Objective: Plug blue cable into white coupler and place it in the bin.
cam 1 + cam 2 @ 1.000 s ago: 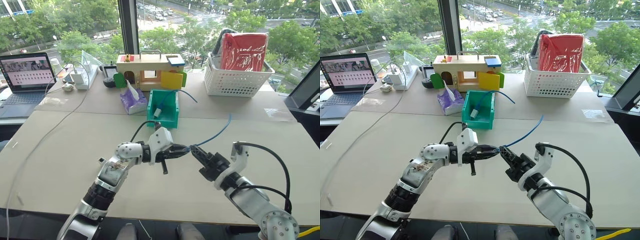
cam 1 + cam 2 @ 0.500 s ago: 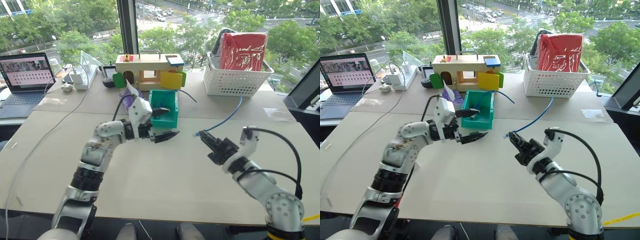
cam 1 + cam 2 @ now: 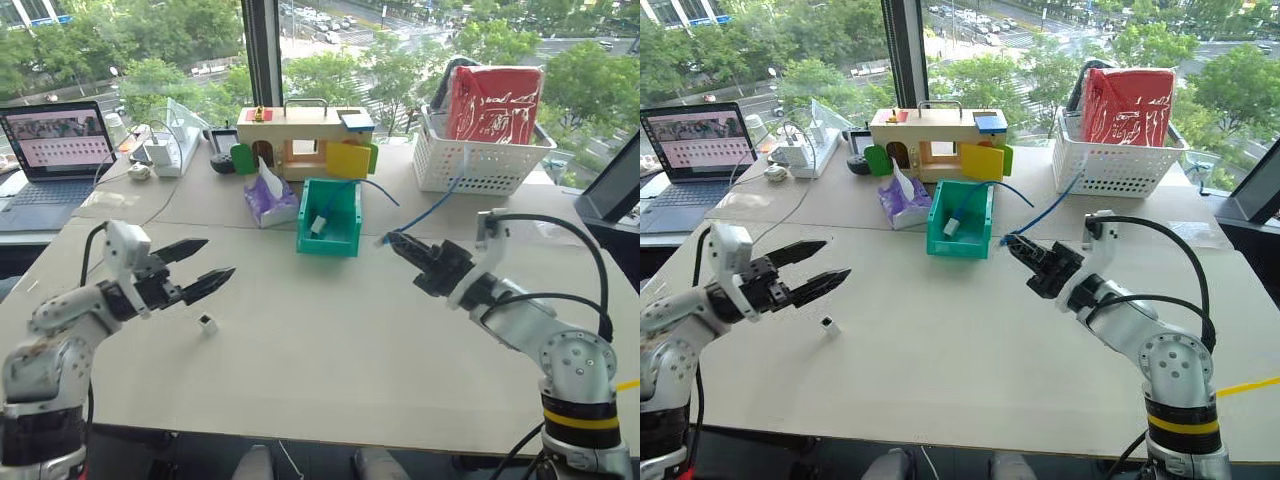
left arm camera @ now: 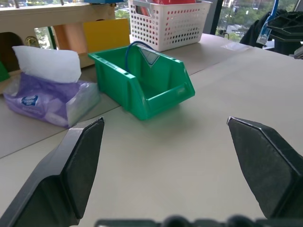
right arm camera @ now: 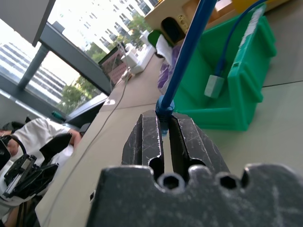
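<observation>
One thin light-blue cable runs from my right gripper, clamped shut on its plug end, up toward one o'clock past the white basket. My left gripper stands wide apart, holding nothing; the tiny white coupler lies on the worktop just at its five o'clock. The teal bin sits at twelve o'clock with another blue lead inside.

Left wrist view: my fingers spread, bin ahead.

Right wrist view: my fingers pinch the cable, which rises away steeply.
</observation>
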Motion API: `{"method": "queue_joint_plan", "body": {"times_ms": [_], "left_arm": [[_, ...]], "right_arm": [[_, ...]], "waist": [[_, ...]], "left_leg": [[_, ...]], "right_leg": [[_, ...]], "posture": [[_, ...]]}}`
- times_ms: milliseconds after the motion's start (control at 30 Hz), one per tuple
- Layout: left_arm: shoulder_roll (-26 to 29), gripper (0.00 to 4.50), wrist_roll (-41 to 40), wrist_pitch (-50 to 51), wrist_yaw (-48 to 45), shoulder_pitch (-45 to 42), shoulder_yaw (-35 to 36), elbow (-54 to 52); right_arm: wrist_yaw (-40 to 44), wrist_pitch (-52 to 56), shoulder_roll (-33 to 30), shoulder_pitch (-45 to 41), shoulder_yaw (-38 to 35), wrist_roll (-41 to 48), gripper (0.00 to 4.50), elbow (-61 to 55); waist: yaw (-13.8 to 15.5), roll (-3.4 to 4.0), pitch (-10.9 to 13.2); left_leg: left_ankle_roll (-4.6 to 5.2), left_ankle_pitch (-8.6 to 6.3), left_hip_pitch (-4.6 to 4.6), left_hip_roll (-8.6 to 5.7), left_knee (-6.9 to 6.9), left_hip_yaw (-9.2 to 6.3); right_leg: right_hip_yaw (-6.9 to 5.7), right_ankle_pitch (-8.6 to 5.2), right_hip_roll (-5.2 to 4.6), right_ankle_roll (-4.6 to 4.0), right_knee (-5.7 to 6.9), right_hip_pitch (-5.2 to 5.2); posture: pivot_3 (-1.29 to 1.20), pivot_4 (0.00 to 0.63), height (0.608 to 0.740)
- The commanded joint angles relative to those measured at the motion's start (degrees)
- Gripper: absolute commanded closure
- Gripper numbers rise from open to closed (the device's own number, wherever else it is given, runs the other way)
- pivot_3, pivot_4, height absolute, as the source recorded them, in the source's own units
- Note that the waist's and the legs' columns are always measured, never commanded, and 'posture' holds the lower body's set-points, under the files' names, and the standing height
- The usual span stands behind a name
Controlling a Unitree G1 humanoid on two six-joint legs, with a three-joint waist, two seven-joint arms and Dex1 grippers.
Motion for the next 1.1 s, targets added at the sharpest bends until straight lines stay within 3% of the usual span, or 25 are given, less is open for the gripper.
{"method": "queue_joint_plan", "body": {"times_ms": [33,167,300,500,900,1000,1100], "left_arm": [[1.82,0.04,-3.60,0.42,0.42,5.41,7.13,-6.50],[-1.51,0.04,2.41,-4.64,3.09,18.61,9.37,-8.09],[-5.39,0.04,6.17,-8.92,6.44,22.90,6.31,-8.37],[-9.67,0.04,10.35,-12.10,11.12,23.16,0.47,-6.40],[-11.19,0.04,15.71,-14.60,14.68,14.48,-9.11,2.50],[-10.41,0.68,15.52,-15.30,12.54,12.84,-10.64,4.94],[-8.96,1.69,14.67,-15.90,9.53,11.10,-10.86,7.49]], "right_arm": [[5.22,4.08,-2.84,-2.19,1.60,-1.00,4.50,0.77],[7.23,5.87,-1.51,-3.42,5.76,-6.34,4.50,4.29],[8.00,6.43,-0.04,-4.04,6.03,-8.27,4.50,4.86],[7.28,7.16,1.46,-3.94,4.93,-9.34,4.50,4.20],[3.95,6.86,2.99,-2.30,2.53,-10.73,4.50,1.04],[3.39,6.89,3.00,-2.16,2.04,-10.79,4.50,0.69],[2.98,7.04,2.88,-2.03,1.68,-10.91,4.50,0.28]], "waist": [[0.11,0.00,0.00],[-0.40,0.00,-0.01],[-0.60,-0.08,0.03],[0.06,-0.14,0.00],[0.16,-0.15,0.00],[0.02,-0.14,0.00],[-0.16,-0.15,0.00]], "left_leg": [[0.00,0.00,0.00,0.00,0.00,0.04],[0.01,-0.01,0.06,0.09,-0.02,0.07],[0.02,-0.02,0.09,0.12,-0.13,0.18],[0.01,-0.01,0.07,0.14,-0.03,0.21],[0.01,-0.01,0.06,0.15,-0.05,0.21],[0.01,-0.01,0.05,0.15,-0.05,0.21],[0.01,-0.01,0.06,0.15,-0.05,0.20]], "right_leg": [[0.03,0.00,-0.01,0.00,-0.02,0.02],[0.02,-0.04,0.04,-0.08,-0.03,0.00],[0.06,-0.06,0.04,-0.15,0.01,-0.08],[0.03,-0.07,0.03,-0.13,-0.03,0.00],[0.03,-0.07,0.06,-0.14,0.03,-0.05],[0.04,-0.07,0.06,-0.14,0.03,-0.05],[0.03,-0.07,0.07,-0.14,0.04,-0.05]], "posture": [[0.00,0.150,0.714],[0.00,0.150,0.714],[0.00,0.150,0.714],[0.00,0.150,0.714],[0.00,0.150,0.714],[0.00,0.150,0.714],[0.00,0.150,0.714]]}}
